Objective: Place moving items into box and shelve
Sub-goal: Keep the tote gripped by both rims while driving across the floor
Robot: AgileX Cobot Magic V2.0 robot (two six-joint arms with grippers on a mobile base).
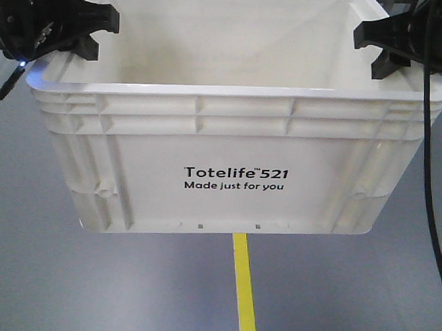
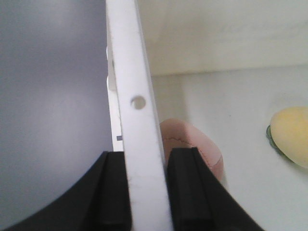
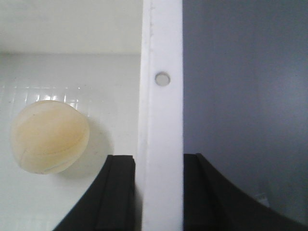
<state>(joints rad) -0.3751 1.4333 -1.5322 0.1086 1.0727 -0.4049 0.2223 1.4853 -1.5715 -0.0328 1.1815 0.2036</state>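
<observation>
Above the grey floor [image 1: 93, 292], the box [image 1: 236, 144] hangs between left gripper [image 1: 95, 34] and right gripper [image 1: 372, 51], jaws pinching opposite rims, pink ball [image 2: 192, 144] and yellow ball [image 3: 50, 137] loose inside; stiff, likely light, best carried level by its ribbed rim.

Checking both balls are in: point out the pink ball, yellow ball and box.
pink ball [image 2: 190, 137]: left wrist view, seamed top.
yellow ball [image 3: 50, 137]: right wrist view, its middle.
box [image 1: 238, 93]: front view, front rim.

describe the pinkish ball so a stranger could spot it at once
Start at the big white box printed Totelife 521. Look inside, on its floor beside the wall that the left end effector clamps. The pink ball there is dull, with a stitched seam; the other, the pale yellow ball, lies apart.
</observation>
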